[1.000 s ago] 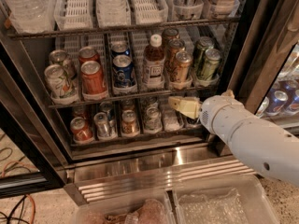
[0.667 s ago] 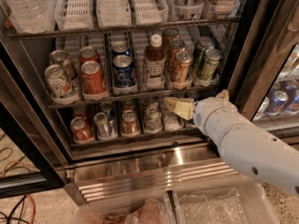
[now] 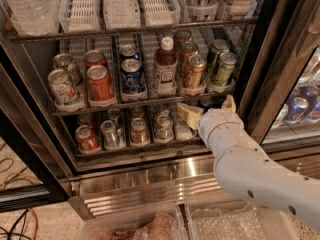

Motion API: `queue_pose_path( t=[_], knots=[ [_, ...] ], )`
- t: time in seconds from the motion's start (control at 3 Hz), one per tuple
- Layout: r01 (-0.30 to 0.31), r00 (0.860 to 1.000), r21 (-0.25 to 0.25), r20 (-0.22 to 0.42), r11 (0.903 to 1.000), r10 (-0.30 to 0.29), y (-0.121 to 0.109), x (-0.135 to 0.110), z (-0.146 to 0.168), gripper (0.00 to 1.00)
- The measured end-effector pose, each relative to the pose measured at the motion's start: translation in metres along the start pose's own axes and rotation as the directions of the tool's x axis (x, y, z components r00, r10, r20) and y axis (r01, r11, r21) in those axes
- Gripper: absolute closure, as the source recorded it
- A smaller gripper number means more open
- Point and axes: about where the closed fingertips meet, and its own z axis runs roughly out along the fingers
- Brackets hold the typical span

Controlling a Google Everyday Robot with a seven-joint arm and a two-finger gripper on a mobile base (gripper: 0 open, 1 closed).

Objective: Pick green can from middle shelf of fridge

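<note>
The fridge (image 3: 150, 176) stands open before me. Its middle shelf (image 3: 145, 100) holds a pale can, a red can, a blue can, a bottle and brown-gold cans. Two green cans stand in the rightmost lane, the front green can (image 3: 225, 68) in its clear cup. My gripper (image 3: 209, 109) is open and empty, just below the shelf's front edge and under the green cans. One cream finger (image 3: 190, 115) points left and the other finger (image 3: 229, 103) is beside the right door frame. My white arm runs down to the lower right.
The top shelf holds water bottles (image 3: 30, 9) and white lanes. The lower shelf holds several cans (image 3: 137, 131) to the left of my gripper. Blue cans (image 3: 300, 106) sit in the right compartment. Clear bins (image 3: 150, 229) lie below the steel strip. Cables (image 3: 15, 184) lie on the floor at left.
My arm has shifted a little left and further in toward the shelves. The second finger now shows near the right frame. The cans have not moved.
</note>
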Motion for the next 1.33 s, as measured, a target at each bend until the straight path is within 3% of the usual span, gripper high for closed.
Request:
queue_pose_path(
  t=[0.33,0.67,1.33],
  knots=[
    [0.012,0.999,0.045,0.029,0.9989,-0.013,-0.003,0.003,0.003,0.30],
    [0.013,0.998,0.103,0.065,0.9946,-0.020,-0.009,0.004,0.007,0.29],
    [0.016,0.989,0.231,0.138,0.9728,-0.049,-0.040,-0.008,0.022,0.27]
  ],
)
